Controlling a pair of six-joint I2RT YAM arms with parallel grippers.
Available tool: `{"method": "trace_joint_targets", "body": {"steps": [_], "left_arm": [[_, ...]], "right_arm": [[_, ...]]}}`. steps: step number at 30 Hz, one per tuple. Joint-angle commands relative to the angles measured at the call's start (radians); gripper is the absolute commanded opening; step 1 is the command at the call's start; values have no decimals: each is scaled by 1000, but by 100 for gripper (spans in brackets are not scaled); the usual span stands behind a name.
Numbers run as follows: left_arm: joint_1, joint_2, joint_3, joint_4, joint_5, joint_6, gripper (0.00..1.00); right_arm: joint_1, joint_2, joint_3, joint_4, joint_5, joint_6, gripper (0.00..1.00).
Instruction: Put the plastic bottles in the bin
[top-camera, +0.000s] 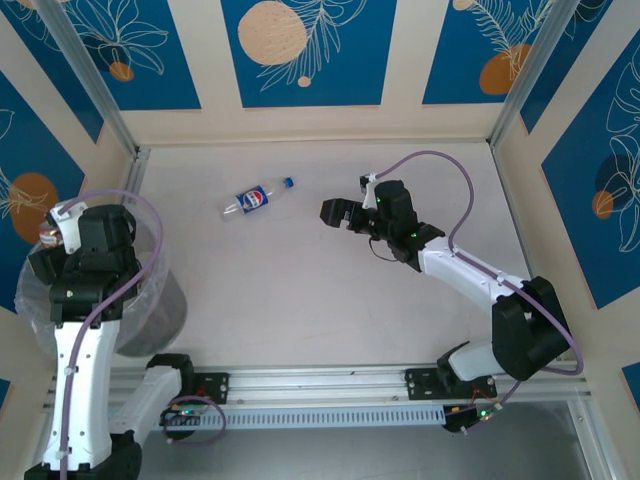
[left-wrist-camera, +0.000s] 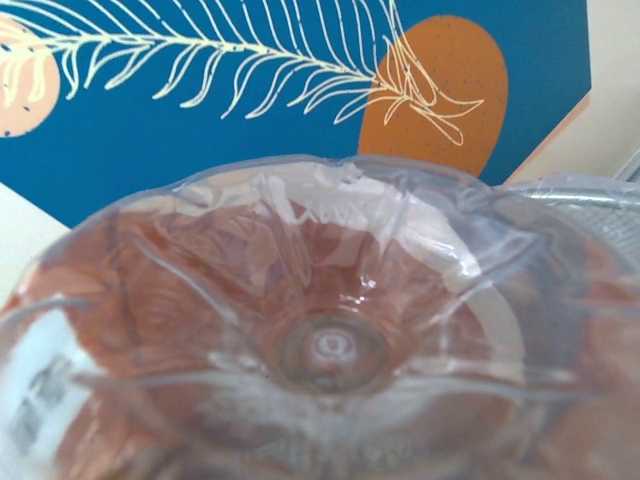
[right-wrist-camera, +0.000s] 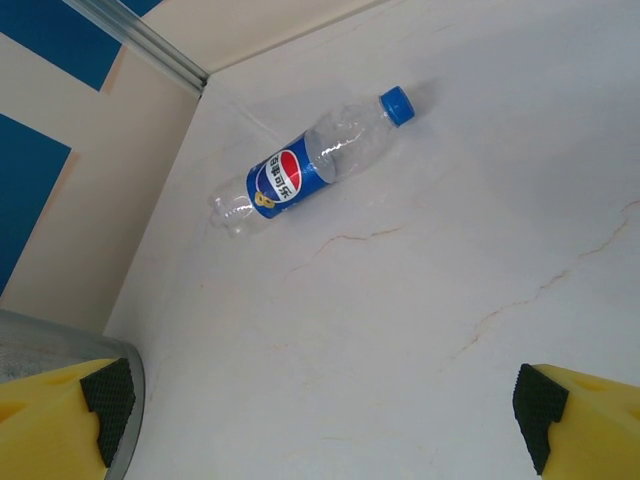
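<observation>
We take the bin (top-camera: 165, 305) as our landmark: a wide round bucket with a crinkly clear liner, standing at the near left corner of the worktop (top-camera: 330, 310), just beside the left arm's base rail. Directly above its rim, on the side away from the open worktop, the left fingers (top-camera: 60, 225) are closed part-way round a brown-labelled bottle (top-camera: 47, 238) and hold it in the air over the bin's mouth. From the left wrist we look straight at this bottle's clear, petal-shaped base (left-wrist-camera: 330, 345), with the brown label showing through the plastic behind it and a blue wall panel with a white feather and an orange oval beyond. We cannot see the finger pads themselves in that view. A second bottle, the blue-labelled bottle (top-camera: 255, 198), lies on its side on the worktop well apart from the bin, farther back toward the rear wall and off to the bin's right, its blue cap pointing away from the bin. The right wrist view shows it clearly (right-wrist-camera: 300, 170), untouched on the pale veined surface. The right fingers (top-camera: 335, 213) hover farther still from the bin, beyond that bottle, and are spread as wide as they go with nothing between them; their yellow tips with black pads (right-wrist-camera: 108, 398) sit at the two lower corners of the right wrist view.
</observation>
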Motion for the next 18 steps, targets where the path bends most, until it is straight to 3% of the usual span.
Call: {"method": "trace_joint_targets", "body": {"steps": [1, 8, 18], "left_arm": [[36, 55, -12, -33, 23, -76, 63], [59, 84, 17, -45, 111, -119, 86], [59, 63, 96, -80, 309, -159, 99]], "right_arm": [[-4, -24, 13, -16, -11, 1, 99], [-4, -18, 17, -28, 4, -9, 100], [-4, 9, 32, -34, -4, 5, 100]]}}
